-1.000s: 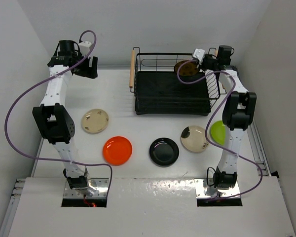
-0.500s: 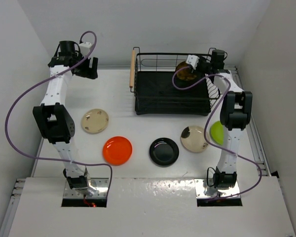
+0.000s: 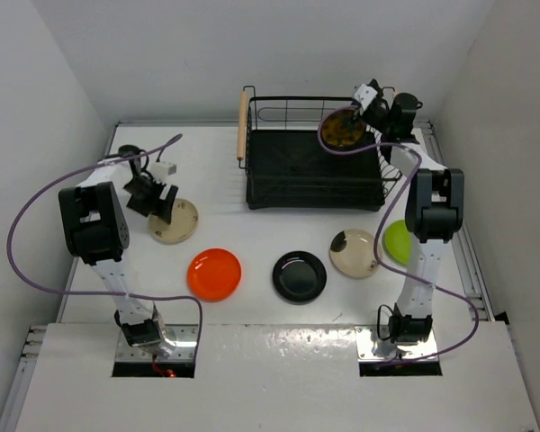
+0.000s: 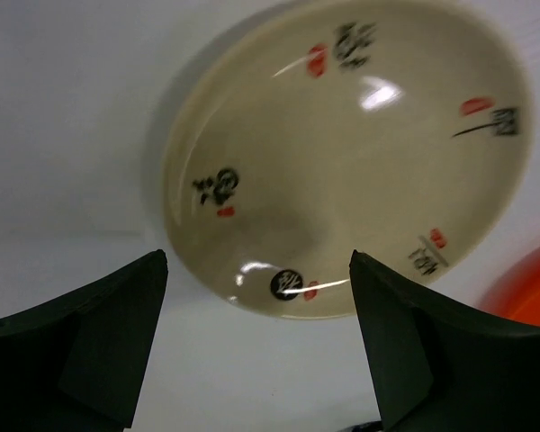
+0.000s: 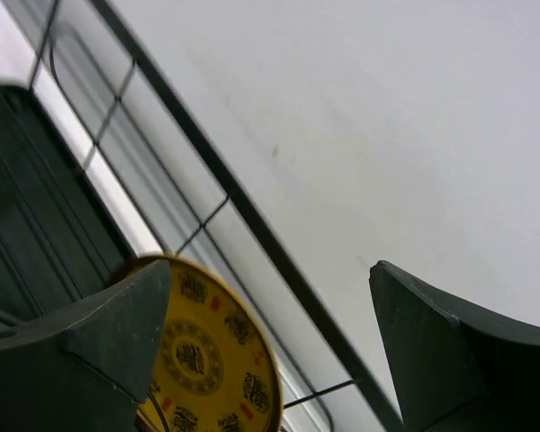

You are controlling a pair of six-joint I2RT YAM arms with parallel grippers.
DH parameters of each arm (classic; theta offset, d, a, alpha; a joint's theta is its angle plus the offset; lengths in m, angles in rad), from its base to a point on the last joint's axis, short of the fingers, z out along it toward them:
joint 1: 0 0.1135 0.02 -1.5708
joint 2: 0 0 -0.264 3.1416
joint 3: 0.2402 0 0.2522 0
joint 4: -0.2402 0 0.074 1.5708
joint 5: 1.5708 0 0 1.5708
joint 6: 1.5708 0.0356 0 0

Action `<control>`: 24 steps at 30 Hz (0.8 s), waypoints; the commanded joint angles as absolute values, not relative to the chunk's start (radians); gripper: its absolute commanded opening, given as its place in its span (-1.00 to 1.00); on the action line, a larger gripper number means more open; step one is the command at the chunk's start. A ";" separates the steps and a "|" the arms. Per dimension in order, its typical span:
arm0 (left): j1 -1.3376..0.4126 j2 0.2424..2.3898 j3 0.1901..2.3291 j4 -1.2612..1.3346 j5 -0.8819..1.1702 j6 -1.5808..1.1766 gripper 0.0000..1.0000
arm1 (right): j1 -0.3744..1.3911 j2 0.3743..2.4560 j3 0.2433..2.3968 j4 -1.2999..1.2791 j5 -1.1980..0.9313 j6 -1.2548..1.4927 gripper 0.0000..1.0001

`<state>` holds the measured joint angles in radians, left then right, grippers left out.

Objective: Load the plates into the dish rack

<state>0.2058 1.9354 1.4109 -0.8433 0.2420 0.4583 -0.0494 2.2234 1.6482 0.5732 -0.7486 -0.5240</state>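
**One plate of six at the rack, five not yet loaded.**

Your right gripper was spread wide and pinched nothing. The yellow-brown patterned plate stood on edge just beside one finger, inside the far right corner of the dish rack. It looked let go, but whether it sat in a slot I couldn't tell. Your left gripper was spread too, with the cream floral plate right under it, flat on the table, and no contact visible, so I'd judge that pick was next. The orange plate lay just past the cream one from that gripper. The glossy black plate, beige plate and lime green plate, the last half hidden by your right arm, lay well apart from both grippers.
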 commanded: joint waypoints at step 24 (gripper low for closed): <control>0.350 2.019 1.305 -0.660 0.524 0.383 -0.83 | 0.034 1.513 0.987 0.891 -0.808 -0.390 0.81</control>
<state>0.3180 1.9587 1.3033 -0.6537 0.4370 0.4137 0.0338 1.5955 1.0077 0.8787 -0.7910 -0.3828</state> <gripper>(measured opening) 0.139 0.906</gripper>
